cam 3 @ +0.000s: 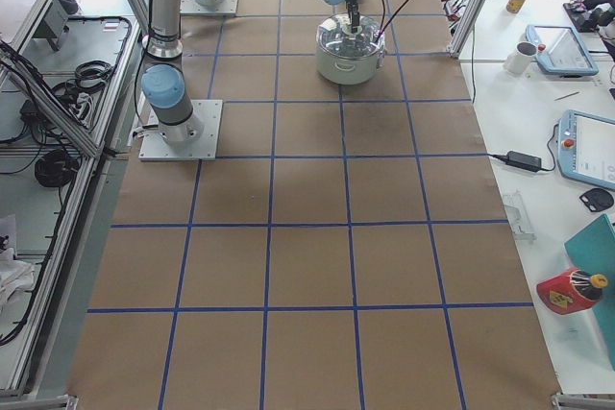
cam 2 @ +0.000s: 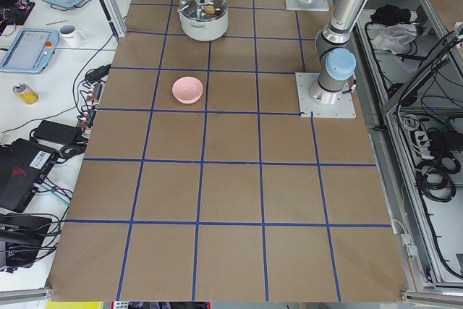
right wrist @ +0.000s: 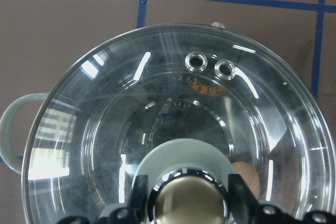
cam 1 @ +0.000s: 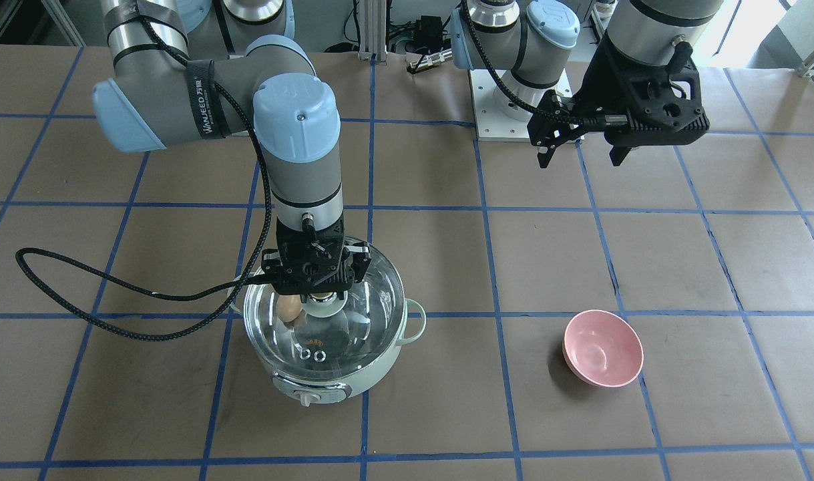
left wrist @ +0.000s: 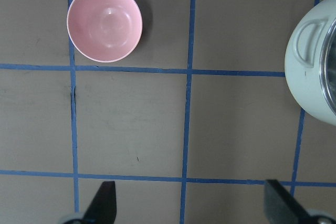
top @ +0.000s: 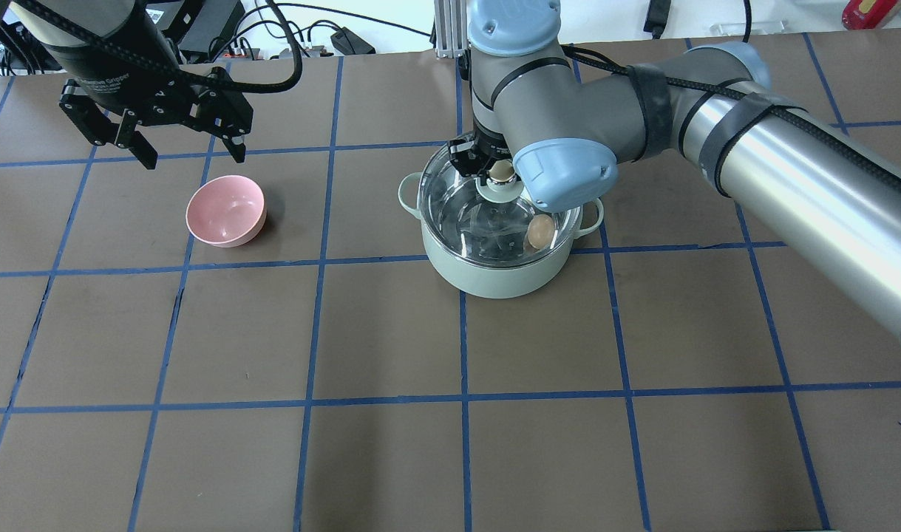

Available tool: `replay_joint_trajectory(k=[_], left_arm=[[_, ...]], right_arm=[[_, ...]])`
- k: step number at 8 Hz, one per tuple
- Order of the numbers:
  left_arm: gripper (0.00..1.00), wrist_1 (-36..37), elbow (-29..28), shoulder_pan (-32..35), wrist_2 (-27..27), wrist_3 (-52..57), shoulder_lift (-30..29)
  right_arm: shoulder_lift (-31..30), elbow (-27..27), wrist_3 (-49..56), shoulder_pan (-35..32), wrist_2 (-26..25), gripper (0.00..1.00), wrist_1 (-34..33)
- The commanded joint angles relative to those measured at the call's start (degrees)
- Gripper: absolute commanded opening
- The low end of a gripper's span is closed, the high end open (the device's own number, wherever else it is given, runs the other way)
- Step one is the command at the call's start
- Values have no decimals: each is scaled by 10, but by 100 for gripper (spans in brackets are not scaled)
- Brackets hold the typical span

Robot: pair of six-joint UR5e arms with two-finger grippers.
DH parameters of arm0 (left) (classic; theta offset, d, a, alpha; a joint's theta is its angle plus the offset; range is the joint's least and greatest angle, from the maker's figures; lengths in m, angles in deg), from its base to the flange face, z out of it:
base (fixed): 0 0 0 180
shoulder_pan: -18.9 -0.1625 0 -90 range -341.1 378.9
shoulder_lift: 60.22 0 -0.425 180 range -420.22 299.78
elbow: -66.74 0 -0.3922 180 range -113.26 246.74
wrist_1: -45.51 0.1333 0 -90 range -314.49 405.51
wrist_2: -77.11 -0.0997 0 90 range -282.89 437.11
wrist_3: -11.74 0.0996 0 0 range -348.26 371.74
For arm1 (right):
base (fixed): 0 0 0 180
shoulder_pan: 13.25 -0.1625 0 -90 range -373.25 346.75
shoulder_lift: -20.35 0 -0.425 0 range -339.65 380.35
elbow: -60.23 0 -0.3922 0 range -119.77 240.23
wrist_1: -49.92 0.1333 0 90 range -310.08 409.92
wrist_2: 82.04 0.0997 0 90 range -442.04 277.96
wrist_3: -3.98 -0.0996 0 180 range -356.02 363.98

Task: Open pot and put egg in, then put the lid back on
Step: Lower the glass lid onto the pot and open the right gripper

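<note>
The pale mint-green pot stands on the table, also seen in the overhead view. The clear glass lid sits on its rim, and in the right wrist view two steel vent rings show. The tan egg lies inside the pot under the glass. My right gripper is straight above the pot, its fingers half open around the lid's cream-gold knob. My left gripper is open and empty, high above the table.
A pink bowl stands on the table below and beside my left gripper, about one grid square from the pot; it also shows in the front view. A black cable loops over the table by the right arm.
</note>
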Motion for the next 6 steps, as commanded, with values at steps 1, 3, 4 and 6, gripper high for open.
replay_joint_trajectory(k=[1, 3, 4, 6], left_arm=[[100, 1, 0, 0, 0, 0, 0], [100, 1, 0, 0, 0, 0, 0], [100, 2, 0, 1, 0, -1, 0], [100, 2, 0, 0, 0, 0, 0]], right_arm=[[-3, 0, -2, 1, -1, 100, 4], [-32, -2, -5, 8, 0, 100, 29], [-56, -3, -2, 24, -5, 100, 56], [-116, -5, 2, 81, -3, 100, 133]])
